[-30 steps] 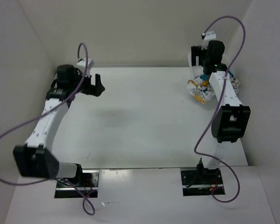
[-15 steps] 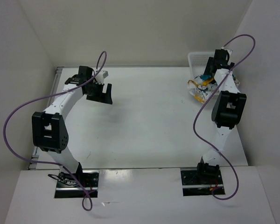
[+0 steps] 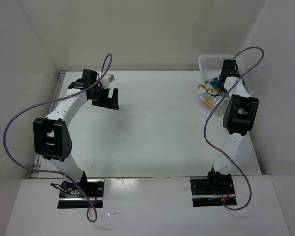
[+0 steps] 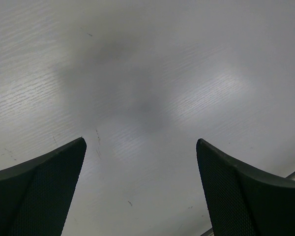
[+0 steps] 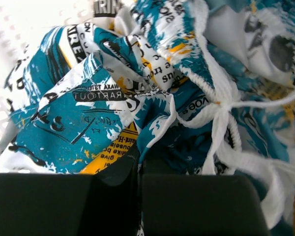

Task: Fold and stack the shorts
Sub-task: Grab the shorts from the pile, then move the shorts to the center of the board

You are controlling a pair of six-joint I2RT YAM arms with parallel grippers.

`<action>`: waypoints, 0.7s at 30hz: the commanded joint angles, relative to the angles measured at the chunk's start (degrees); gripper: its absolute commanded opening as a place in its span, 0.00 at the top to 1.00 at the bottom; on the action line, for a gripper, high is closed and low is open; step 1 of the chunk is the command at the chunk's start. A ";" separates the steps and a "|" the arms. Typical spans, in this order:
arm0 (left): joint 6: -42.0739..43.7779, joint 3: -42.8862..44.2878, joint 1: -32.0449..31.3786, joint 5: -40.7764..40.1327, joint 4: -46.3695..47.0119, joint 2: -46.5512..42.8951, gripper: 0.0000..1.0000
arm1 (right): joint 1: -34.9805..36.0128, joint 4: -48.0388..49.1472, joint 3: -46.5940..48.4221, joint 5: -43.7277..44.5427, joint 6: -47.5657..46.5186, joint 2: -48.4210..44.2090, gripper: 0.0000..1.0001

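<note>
We note the left gripper (image 4: 141,189) spread wide above the white table (image 4: 152,73). The right gripper (image 5: 140,164) pinches a fold of the crumpled teal-yellow-white printed cloth shorts (image 5: 88,113), which spill from the white plastic mesh basket (image 3: 207,61) at the far right corner.
</note>
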 commanded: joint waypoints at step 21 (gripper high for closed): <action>0.23 3.17 3.36 -8.92 7.46 -20.65 0.01 | 30.88 -2.93 17.48 -28.74 15.97 -29.35 1.00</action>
